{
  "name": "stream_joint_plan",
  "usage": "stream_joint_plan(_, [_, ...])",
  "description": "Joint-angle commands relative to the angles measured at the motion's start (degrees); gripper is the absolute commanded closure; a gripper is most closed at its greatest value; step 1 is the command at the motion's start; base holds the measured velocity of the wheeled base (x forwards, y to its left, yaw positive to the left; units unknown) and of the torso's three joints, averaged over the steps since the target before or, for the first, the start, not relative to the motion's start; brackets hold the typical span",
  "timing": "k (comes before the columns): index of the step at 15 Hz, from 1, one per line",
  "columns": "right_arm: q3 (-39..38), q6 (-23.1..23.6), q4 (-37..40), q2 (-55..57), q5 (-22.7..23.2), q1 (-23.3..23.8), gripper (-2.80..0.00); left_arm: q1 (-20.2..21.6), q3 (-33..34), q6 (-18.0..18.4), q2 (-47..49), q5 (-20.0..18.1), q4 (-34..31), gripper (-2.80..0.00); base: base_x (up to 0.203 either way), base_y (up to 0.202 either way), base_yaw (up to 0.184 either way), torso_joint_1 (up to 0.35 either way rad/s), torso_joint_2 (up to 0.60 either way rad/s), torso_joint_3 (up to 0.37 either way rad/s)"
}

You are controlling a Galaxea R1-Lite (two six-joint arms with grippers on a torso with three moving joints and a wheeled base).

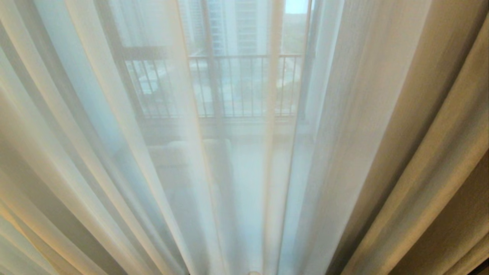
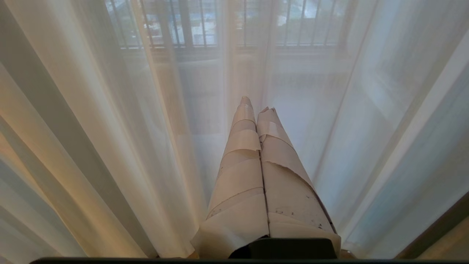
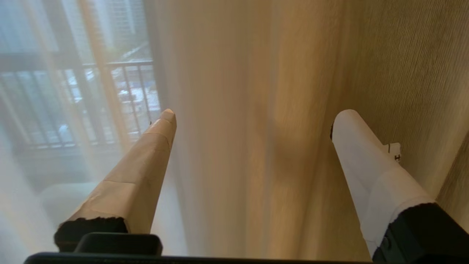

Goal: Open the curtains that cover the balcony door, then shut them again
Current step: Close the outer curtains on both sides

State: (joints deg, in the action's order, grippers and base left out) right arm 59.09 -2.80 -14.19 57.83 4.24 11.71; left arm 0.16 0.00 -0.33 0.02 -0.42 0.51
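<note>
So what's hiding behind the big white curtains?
Through the sheer curtains you can make out the balcony door's dark frame, a black railing and tall buildings beyond. Something pale and low sits on the balcony, too veiled to identify. The thicker folds hide everything else.

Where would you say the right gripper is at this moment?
The right gripper shows only in its wrist view, open, facing the curtains.

All 3 cams close-up facing curtains point(image 1: 382, 114)
</note>
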Motion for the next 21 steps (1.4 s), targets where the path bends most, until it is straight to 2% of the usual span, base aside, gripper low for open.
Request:
stream_joint_plan(1, [2.34,-0.01,-1.97,5.96,0.08,1.74,-2.80,0.02,0.00,-0.02,-0.02,-0.02,0.02,0.00,0.000,0.000,0.000,0.000,0.00,0.000])
stream_joint_plan(8, [13.96,-1.34,-8.00,22.16,0.23,5.45,-2.80,0.02,0.00,-0.02,-0.02,-0.02,0.02,0.00,0.000,0.000,0.000,0.000,0.00,0.000])
stream_joint_plan(11, [17.00,-4.01,-10.45,27.16,0.30,5.44,-2.80,0.02,0.00,-0.02,-0.02,-0.02,0.02,0.00,0.000,0.000,0.000,0.000,0.00,0.000])
stream_joint_plan(15, [17.51,-4.67,-15.86,30.67,0.63,5.43,-2.80,0.02,0.00,-0.02,-0.02,-0.02,0.02,0.00,0.000,0.000,0.000,0.000,0.00,0.000])
stream_joint_plan(21, [17.30,-4.45,-17.21,31.20,1.01,5.31,-2.80,0.02,0.00,-0.02,-0.02,-0.02,0.02,0.00,0.000,0.000,0.000,0.000,0.00,0.000])
